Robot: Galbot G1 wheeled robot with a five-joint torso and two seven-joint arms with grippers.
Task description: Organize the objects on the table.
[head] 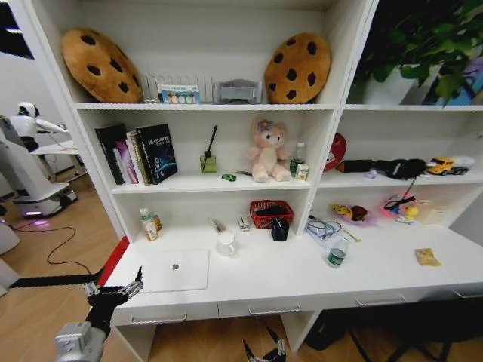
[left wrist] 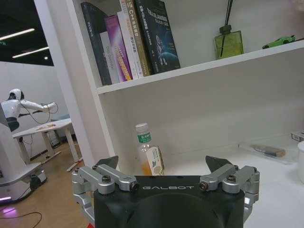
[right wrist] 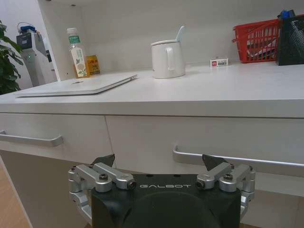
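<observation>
Left tool [head: 113, 290] spread wide, lower left, beside laptop [head: 175, 271] | right tool [head: 264, 353] wide, bottom centre under counter [head: 302, 279] | advice: square to laptop edge first.

White shelving [head: 204, 107] fills the upper frame. Wood floor [head: 45, 256] lies lower left, a potted plant [head: 423, 38] upper right.

"GALBOT" is printed on the left end effector [left wrist: 161, 166] and right end effector [right wrist: 159, 164].
</observation>
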